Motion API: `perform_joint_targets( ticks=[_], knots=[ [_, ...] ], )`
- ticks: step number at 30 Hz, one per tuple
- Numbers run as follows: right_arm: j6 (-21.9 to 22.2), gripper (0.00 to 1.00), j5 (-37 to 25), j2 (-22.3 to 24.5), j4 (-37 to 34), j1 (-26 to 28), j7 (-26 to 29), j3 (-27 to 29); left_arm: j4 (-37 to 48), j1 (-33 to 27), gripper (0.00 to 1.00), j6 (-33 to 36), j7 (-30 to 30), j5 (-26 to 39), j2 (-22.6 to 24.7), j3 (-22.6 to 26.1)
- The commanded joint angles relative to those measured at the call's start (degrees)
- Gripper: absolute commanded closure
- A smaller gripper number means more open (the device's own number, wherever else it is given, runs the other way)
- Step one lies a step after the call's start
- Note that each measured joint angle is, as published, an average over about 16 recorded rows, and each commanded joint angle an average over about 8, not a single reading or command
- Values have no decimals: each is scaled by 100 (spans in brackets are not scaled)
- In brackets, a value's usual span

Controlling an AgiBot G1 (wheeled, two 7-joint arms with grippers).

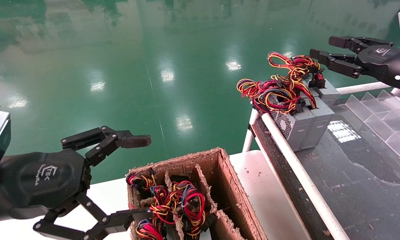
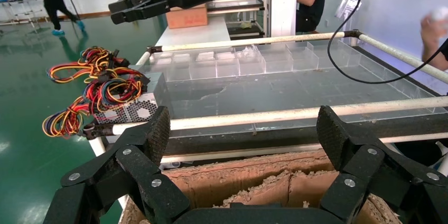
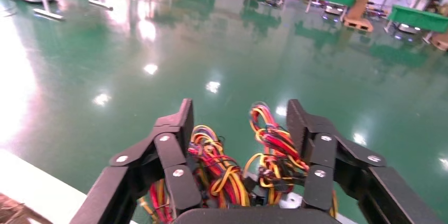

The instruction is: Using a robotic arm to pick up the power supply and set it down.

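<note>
The power supply (image 1: 288, 125), a grey metal box with a perforated side, stands with two similar boxes at the corner of the dark table (image 1: 353, 180); its red, yellow and black wires (image 1: 273, 96) spill over the rail. It also shows in the left wrist view (image 2: 132, 112). My right gripper (image 1: 323, 47), all black, hovers open just above and beyond the boxes' wire loops (image 3: 264, 145), which lie below its spread fingers (image 3: 239, 123), touching nothing. My left gripper (image 1: 141, 176) hangs open and empty over the cardboard box (image 1: 226, 173).
The cardboard box (image 2: 253, 176) has compartments holding several wire bundles (image 1: 183, 203). A white rail (image 1: 296, 166) edges the dark table. Clear plastic dividers (image 1: 379, 110) line its far side. A white tabletop (image 1: 263, 186) lies beneath the box. People stand behind the table (image 2: 311, 2).
</note>
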Motion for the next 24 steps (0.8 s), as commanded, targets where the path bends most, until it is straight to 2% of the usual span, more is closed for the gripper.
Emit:
perform_joint_targets(
  ticks=[1,24],
  knots=[
    [-34,0,76,39,169,-101,46,26,1,0,0,0,0,0,0,0],
    [-477,0,1105,605,2992,-1794,1017,291,2,-2,0,0,3,-2,-1,4]
  ],
)
